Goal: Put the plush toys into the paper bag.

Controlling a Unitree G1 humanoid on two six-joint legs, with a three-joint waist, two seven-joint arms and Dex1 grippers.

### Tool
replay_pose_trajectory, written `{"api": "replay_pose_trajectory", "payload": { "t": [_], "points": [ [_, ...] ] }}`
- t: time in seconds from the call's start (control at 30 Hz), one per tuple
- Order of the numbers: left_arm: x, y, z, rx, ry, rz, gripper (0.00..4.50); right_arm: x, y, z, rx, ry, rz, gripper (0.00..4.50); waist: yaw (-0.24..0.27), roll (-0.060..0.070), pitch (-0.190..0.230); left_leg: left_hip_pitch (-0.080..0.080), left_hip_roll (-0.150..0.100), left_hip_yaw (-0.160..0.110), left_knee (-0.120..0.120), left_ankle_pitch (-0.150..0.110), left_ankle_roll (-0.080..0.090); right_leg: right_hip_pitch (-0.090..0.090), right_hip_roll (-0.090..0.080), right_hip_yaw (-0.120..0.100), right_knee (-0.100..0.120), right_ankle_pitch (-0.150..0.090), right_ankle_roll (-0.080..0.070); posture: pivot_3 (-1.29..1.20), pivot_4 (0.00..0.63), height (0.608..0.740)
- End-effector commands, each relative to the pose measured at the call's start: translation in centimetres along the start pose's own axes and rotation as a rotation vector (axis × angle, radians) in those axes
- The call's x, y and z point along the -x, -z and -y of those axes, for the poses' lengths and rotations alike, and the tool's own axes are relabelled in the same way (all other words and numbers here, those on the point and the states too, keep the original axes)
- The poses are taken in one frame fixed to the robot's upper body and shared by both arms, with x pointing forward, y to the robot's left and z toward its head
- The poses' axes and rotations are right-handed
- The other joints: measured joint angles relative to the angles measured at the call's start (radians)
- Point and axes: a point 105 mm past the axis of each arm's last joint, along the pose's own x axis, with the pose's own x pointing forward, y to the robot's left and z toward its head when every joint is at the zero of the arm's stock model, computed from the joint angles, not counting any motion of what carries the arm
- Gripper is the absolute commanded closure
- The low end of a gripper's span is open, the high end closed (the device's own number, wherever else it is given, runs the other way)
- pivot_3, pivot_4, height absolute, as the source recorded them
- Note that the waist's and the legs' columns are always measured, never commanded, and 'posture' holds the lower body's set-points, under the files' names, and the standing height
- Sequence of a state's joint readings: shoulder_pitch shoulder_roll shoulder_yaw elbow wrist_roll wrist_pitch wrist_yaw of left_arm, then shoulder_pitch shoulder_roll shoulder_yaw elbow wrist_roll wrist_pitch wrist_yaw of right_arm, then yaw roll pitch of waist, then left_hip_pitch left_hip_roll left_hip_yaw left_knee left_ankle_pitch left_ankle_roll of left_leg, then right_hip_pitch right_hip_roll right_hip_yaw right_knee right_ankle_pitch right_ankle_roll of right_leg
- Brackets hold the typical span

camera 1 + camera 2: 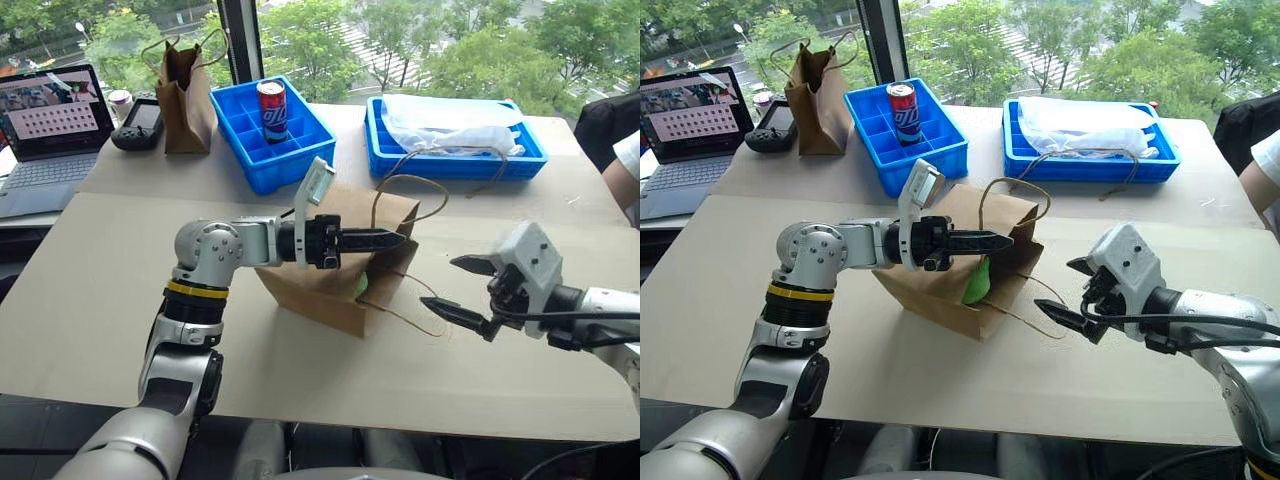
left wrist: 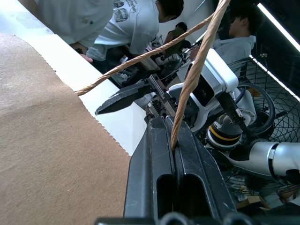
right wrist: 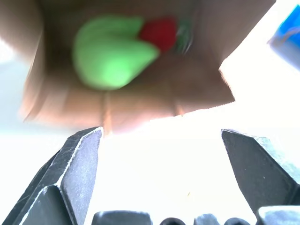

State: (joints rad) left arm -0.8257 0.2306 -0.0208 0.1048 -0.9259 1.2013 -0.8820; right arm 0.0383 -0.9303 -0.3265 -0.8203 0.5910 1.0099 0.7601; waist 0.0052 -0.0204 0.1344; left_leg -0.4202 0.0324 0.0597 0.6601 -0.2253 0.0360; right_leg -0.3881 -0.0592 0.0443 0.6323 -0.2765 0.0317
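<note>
Inside the bag [image 1: 970, 290], seemingly both toys [image 3: 112, 56] are lying; left gripper [image 1: 385, 240] is pinching its cord handle [image 2: 197, 70], right gripper [image 1: 1072, 292] gaping empty beside it.

Green plush toy [image 1: 976, 283] mostly hidden inside paper bag [image 1: 940, 290], just a sliver at the mouth. Right wrist view: green blob and red chili toy [image 3: 159, 33] blurred, chili's eyes unreadable. Laptop [image 1: 45, 135] cut off by frame edge.
</note>
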Motion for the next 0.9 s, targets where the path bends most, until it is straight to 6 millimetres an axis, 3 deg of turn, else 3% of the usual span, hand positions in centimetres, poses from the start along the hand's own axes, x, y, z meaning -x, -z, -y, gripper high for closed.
{"api": "replay_pose_trajectory", "payload": {
  "t": [0.03,0.2,0.33,0.53,0.67,0.77,0.9],
  "points": [
    [-0.4,-0.8,0.8,-0.043,0.035,0.003,4.5,-1.4,1.5,-1.7,0.071,-0.039,-0.058,0.02,-0.004,0.0,0.0,0.0,0.0,0.0,0.0,0.0,0.0,0.0,0.0,0.0,0.0,0.0,0.0,0.0,0.15,0.724],
    [-0.4,-0.9,0.8,-0.048,0.035,0.004,4.5,-3.6,4.2,-2.1,0.112,-0.024,-0.128,0.02,-0.006,0.0,0.0,0.001,-0.001,0.0,0.001,0.001,0.0,0.0,0.0,0.001,0.001,0.0,0.0,0.0,0.15,0.724],
    [-0.3,-0.9,0.9,-0.047,0.031,0.008,4.5,-5.2,5.7,-0.8,0.195,0.039,-0.157,1.04,-0.006,0.0,0.0,0.0,-0.001,0.0,0.001,0.001,0.0,0.0,0.0,0.001,0.001,0.0,0.0,0.0,0.15,0.724],
    [0.4,-1.3,0.6,-0.061,0.003,0.02,4.5,-4.2,4.5,1.8,0.313,0.144,-0.106,3.05,-0.004,0.0,0.0,0.002,-0.001,0.0,0.001,0.002,-0.001,0.001,0.0,0.001,0.002,0.0,0.0,0.0,0.15,0.724],
    [1.0,-2.2,0.3,-0.085,-0.023,0.037,4.5,-2.8,2.3,4.0,0.379,0.221,-0.036,4.46,-0.002,0.0,0.0,0.001,-0.001,0.001,0.001,0.002,-0.001,0.0,0.0,0.001,0.002,0.0,0.0,0.0,0.15,0.724],
    [1.7,-3.8,-0.8,-0.126,-0.088,0.092,4.5,-1.6,-2.8,6.1,0.514,0.3,0.086,4.46,-0.006,0.0,0.0,0.002,-0.001,0.001,0.001,0.002,-0.001,0.0,0.0,0.001,0.002,0.0,0.0,0.0,0.15,0.724],
    [2.1,-5.8,-0.6,-0.172,-0.091,0.143,4.5,-1.0,-8.9,6.4,0.635,0.322,0.244,4.46,-0.009,0.001,0.001,0.004,-0.002,0.001,0.001,0.003,-0.002,0.0,0.001,0.002,0.005,0.0,-0.001,0.0,0.15,0.724]
  ]
}}
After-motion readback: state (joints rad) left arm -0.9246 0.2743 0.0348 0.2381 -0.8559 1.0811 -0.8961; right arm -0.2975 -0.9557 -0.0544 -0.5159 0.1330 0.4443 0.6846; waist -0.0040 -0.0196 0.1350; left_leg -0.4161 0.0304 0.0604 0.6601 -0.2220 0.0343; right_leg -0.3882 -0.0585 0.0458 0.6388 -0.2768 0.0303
